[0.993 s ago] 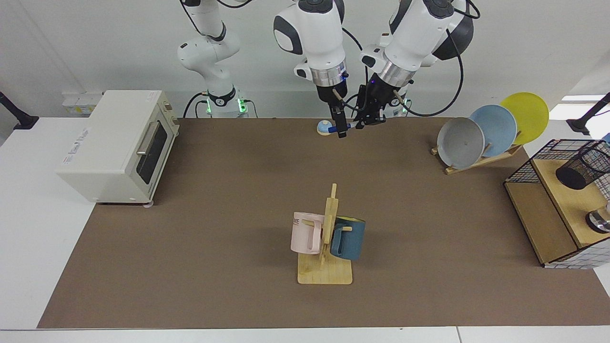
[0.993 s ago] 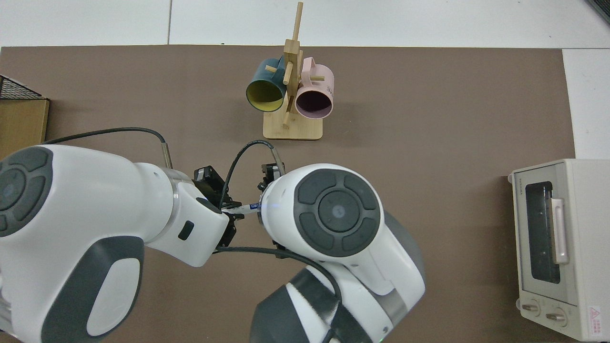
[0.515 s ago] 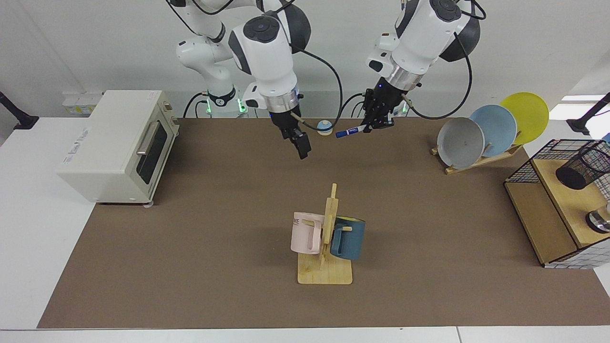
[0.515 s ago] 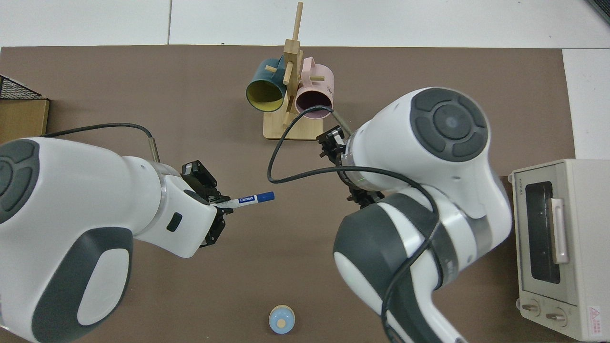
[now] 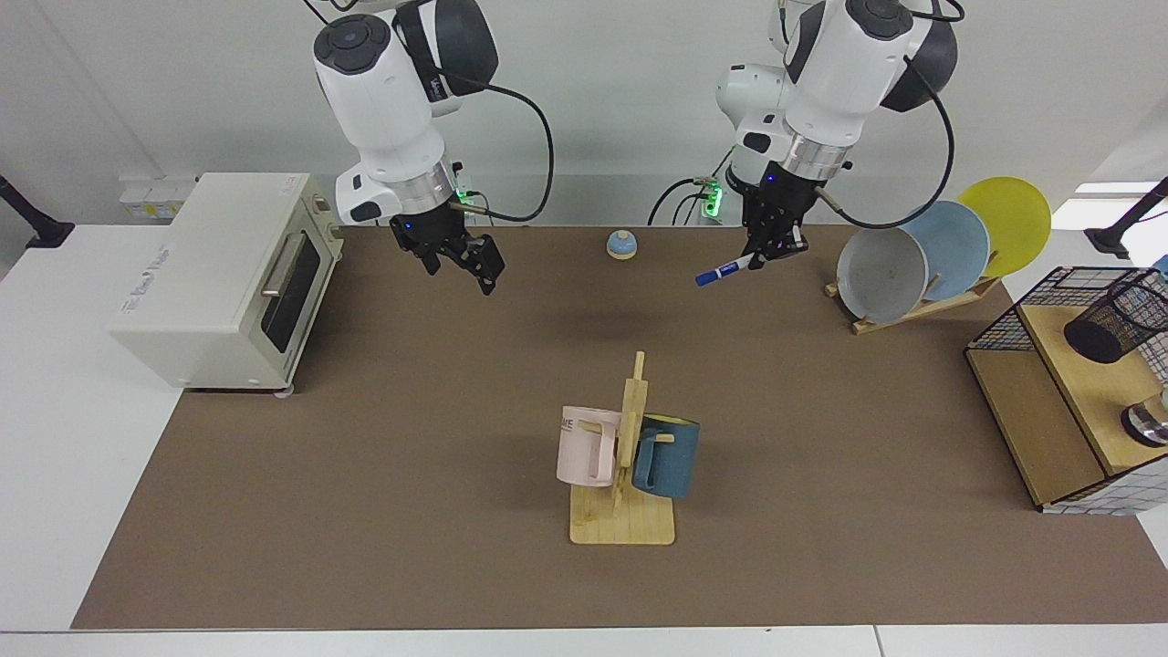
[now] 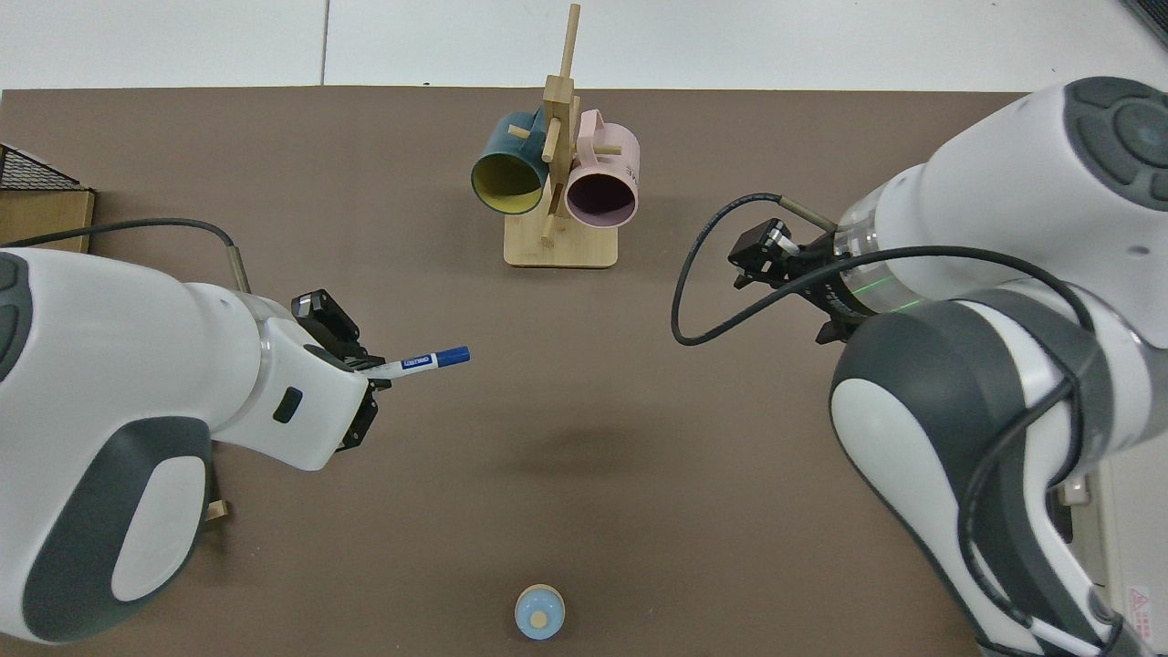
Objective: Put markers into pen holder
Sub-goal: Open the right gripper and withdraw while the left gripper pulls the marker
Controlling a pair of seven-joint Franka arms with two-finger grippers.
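Now: left gripper upper right of facing frame, clamped on slim white blue-capped marker, held by barrel end; light, stiff, smooth. Right gripper upper left, parted, empty, moving away to the left. Black wire-mesh pen holder far right.

- plain white wall behind, evenly lit, no strong shadows.
- white table covered over most of its top by a brown mat.
- cream toaster oven at the mat's edge, door handle facing the middle.
- wooden mug tree near the front, pink mug and blue mug hung on it.
- wooden plate rack with grey, blue and yellow plates on edge.
- wire-grid wooden shelf at the far side.
- small blue-topped bell toward the back.
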